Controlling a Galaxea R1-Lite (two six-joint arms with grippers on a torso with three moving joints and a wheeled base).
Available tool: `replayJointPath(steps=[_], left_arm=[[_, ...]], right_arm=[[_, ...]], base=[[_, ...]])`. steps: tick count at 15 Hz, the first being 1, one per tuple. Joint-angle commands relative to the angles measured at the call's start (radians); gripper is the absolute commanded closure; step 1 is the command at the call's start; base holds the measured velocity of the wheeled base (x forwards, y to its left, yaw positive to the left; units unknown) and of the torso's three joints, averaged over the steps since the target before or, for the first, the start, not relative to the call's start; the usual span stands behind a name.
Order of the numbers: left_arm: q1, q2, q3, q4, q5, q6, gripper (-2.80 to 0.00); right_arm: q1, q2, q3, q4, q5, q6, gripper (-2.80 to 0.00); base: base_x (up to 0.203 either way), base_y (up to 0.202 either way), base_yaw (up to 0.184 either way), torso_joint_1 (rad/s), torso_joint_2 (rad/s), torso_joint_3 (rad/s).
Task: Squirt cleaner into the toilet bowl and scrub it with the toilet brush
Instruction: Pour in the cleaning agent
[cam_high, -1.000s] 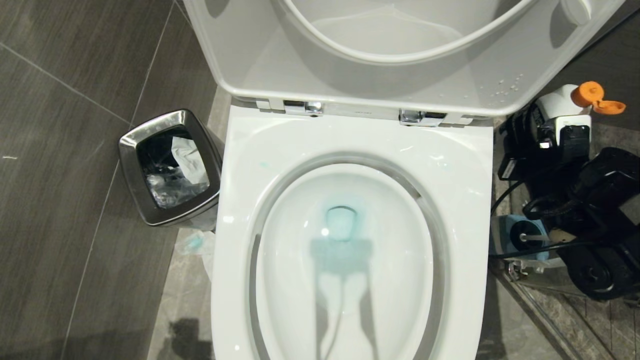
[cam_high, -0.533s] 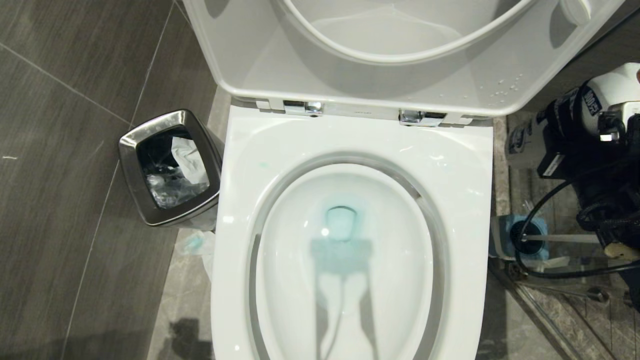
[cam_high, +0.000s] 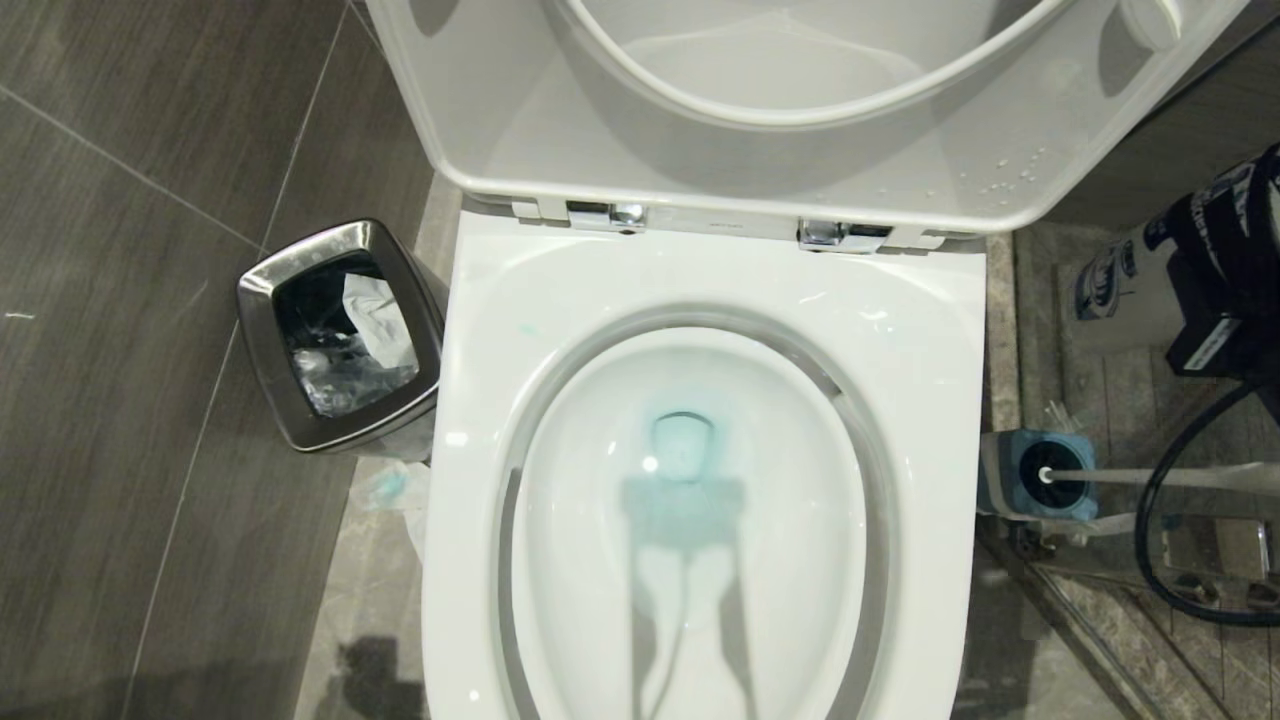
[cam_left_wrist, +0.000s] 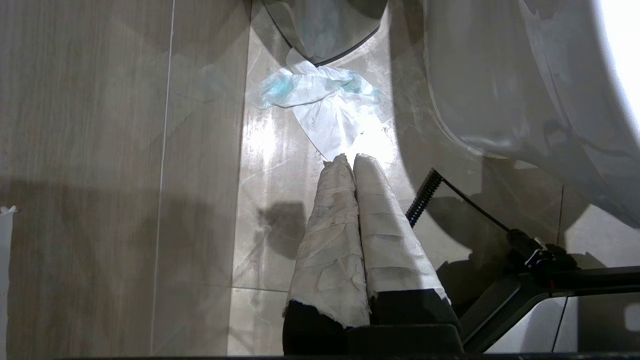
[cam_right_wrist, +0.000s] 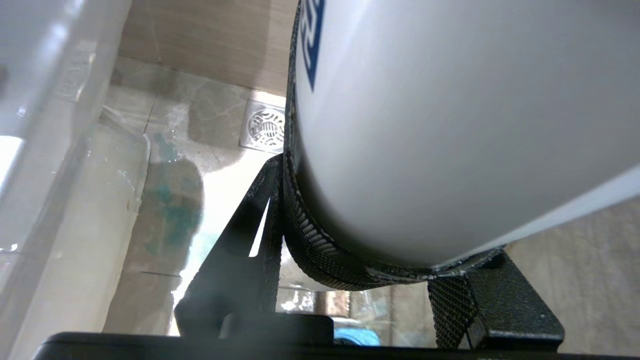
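My left claw (cam_left_wrist: 350, 162) hangs pressed together, empty, low beside the toilet. The toilet bowl (cam_high: 690, 520) sits centre, its water already tinted blue — squirting looks done. Right of it stands the toilet brush (cam_high: 1130, 477) in its holder. Far right, my right claw (cam_right_wrist: 360, 250) clamps the cleaner bottle (cam_high: 1120, 285) (set it down, then take the brush).

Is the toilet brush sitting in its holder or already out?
In: the toilet brush stands in its blue holder beside the toilet bowl.
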Motion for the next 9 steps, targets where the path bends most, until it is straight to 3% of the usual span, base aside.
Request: replayJointPath(steps=[1,9], left_arm=[[0.000,0.000,-0.001,0.001,-0.001,0.001,0.00],[0.001,0.000,-0.001,-0.001,0.013,-0.019,0.00]], right_arm=[[0.001,-0.101,0.000,0.054,-0.002,-0.002,0.00],[0.001,-0.188,-0.004,0.150,0.000,-0.002,0.00]], base=[[0.000,0.000,0.000,0.000,0.00,0.000],[0.000,0.000,0.000,0.002,0.00,0.022]])
